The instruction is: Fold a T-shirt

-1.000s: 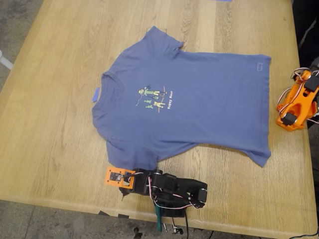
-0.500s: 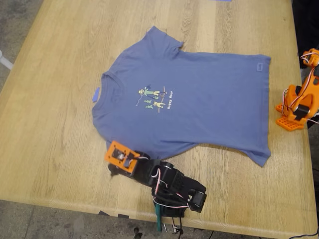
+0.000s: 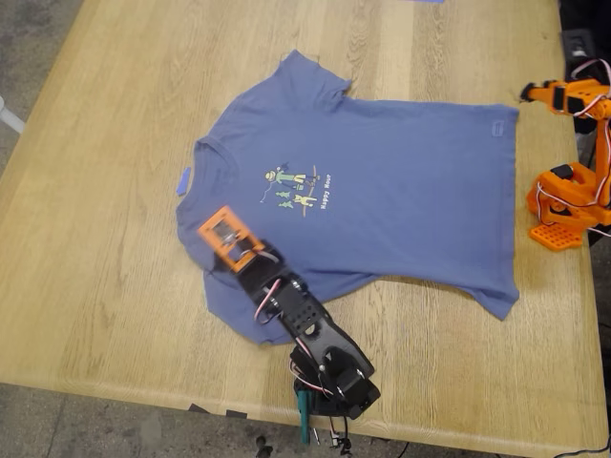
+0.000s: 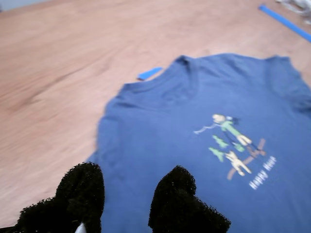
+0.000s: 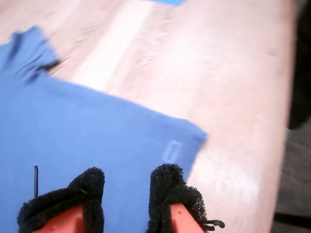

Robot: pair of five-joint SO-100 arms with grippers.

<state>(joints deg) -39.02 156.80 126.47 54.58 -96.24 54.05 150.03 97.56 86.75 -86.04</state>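
You see the T-shirt (image 3: pixel 363 191) lying flat in the middle of the worktop (image 3: pixel 105 239). My first hand (image 3: pixel 227 240), fingers parted, has swung from the 6 o'clock edge onto the near sleeve. My second hand (image 3: pixel 527 93), released too, has risen toward the hem corner at 2 o'clock.

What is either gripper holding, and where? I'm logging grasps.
Nothing. My first gripper and my second gripper are open above the T-shirt, which lies flat.
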